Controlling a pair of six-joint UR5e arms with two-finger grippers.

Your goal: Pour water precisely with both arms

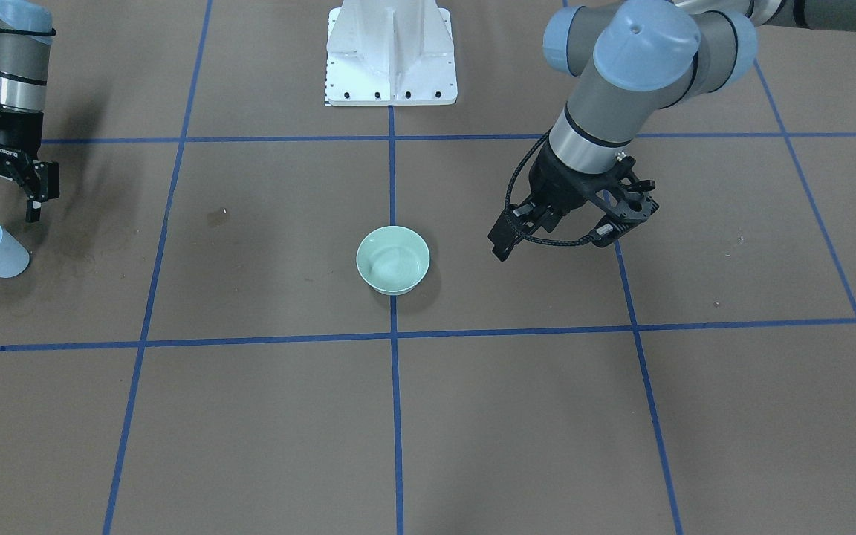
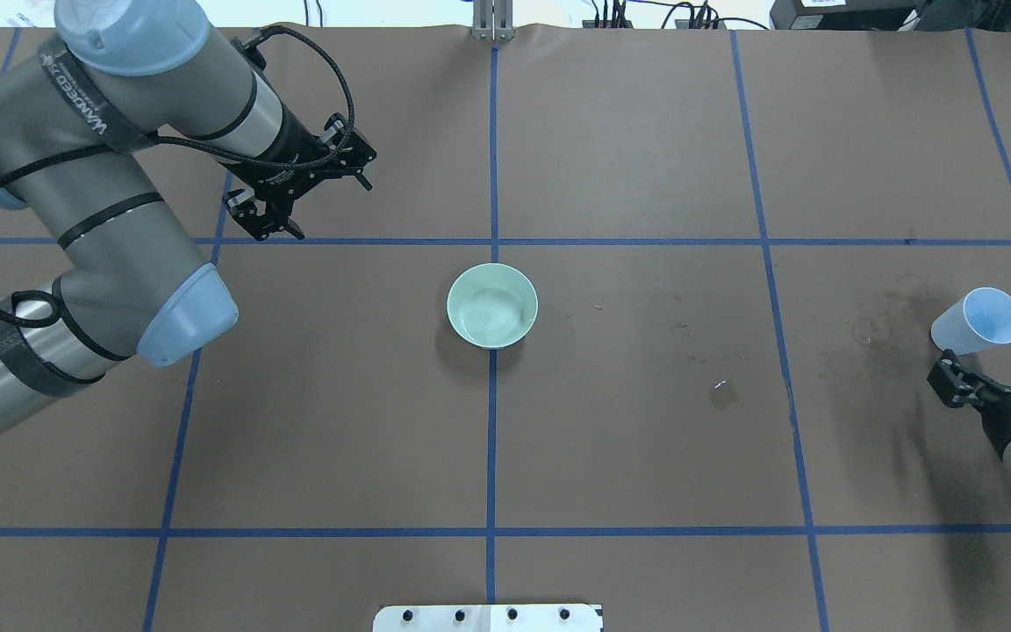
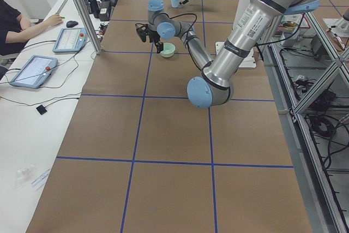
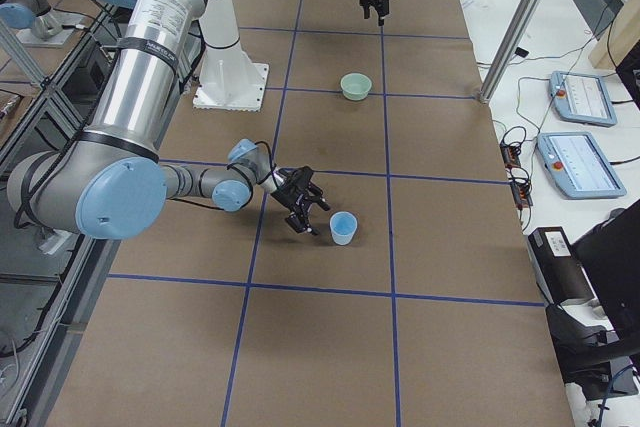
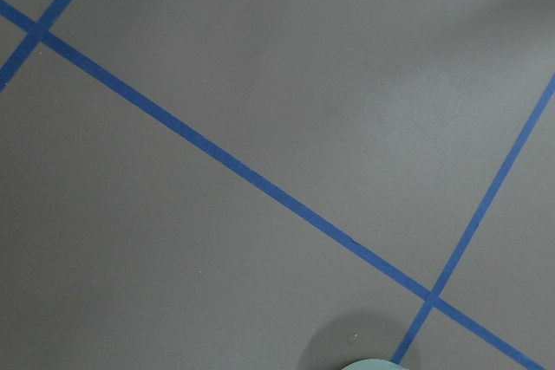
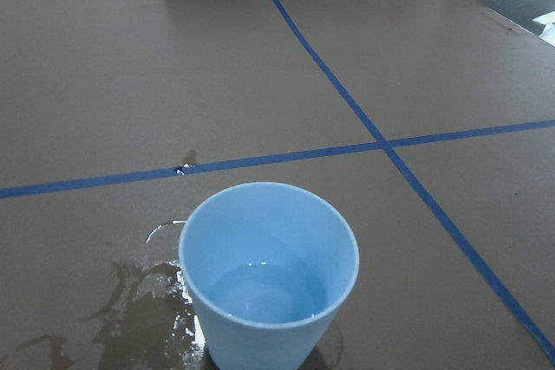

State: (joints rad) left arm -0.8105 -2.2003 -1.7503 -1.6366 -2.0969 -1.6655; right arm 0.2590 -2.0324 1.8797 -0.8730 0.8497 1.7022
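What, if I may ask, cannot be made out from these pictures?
- Bowl: left wrist view, the bottom edge cuts off all but a sliver.
- Cup: base, right wrist view, cut off by the bottom edge.
- Left gripper: open or shut, left wrist view, out of frame.

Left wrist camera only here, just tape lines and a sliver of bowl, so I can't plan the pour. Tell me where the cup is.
Observer: The blue cup stands upright near the robot's right end of the table, directly in front of the right arm.
Operator: Report whether it's gripped.
Observer: It isn't. That arm's jaws are spread and sit just short of the cup, not around it.
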